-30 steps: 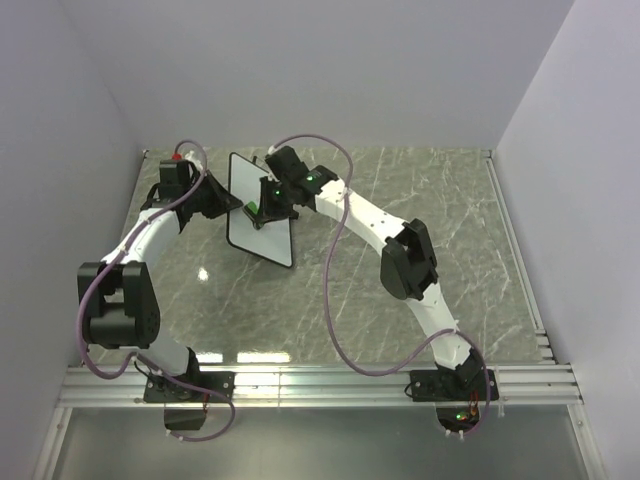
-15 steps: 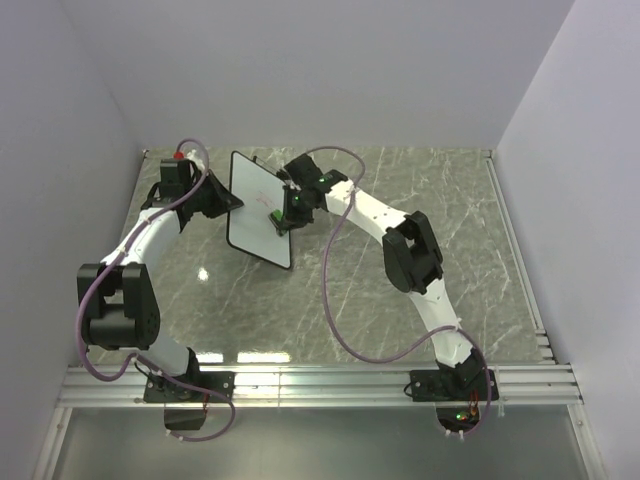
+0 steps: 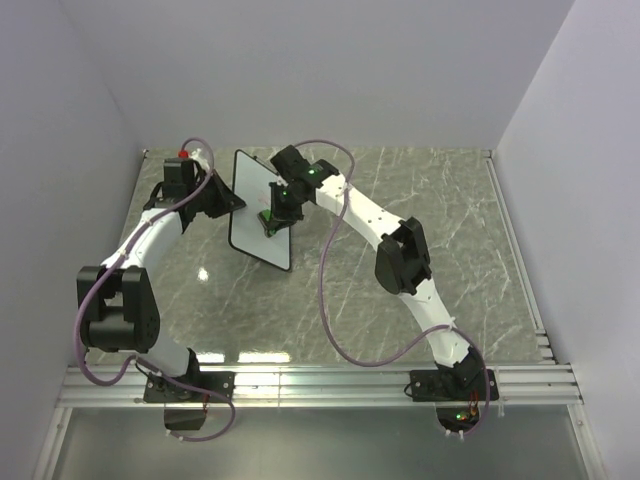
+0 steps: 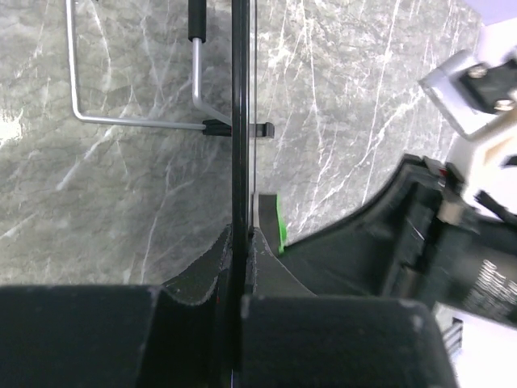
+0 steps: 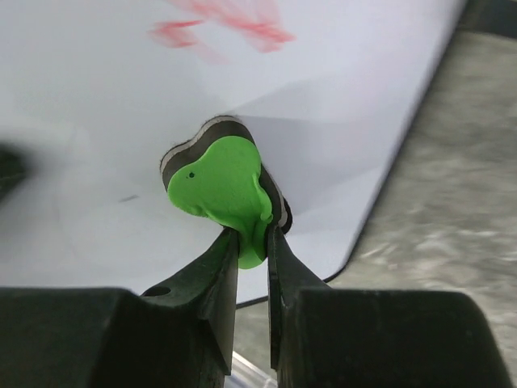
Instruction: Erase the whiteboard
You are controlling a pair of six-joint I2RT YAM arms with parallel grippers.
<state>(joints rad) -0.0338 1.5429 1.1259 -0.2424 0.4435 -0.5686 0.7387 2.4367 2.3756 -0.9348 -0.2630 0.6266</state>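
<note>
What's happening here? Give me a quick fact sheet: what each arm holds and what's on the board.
Left gripper: shut on the edge of the small white black-framed whiteboard
Right gripper: pinching a green bone-shaped eraser against the board's face
Board marks: smeared red scribbles, not yet wiped
Surface: grey marbled table

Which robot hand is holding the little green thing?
The right gripper: it pinches the green eraser at the whiteboard. The left gripper clamps the whiteboard's black edge instead and holds nothing green.
</note>
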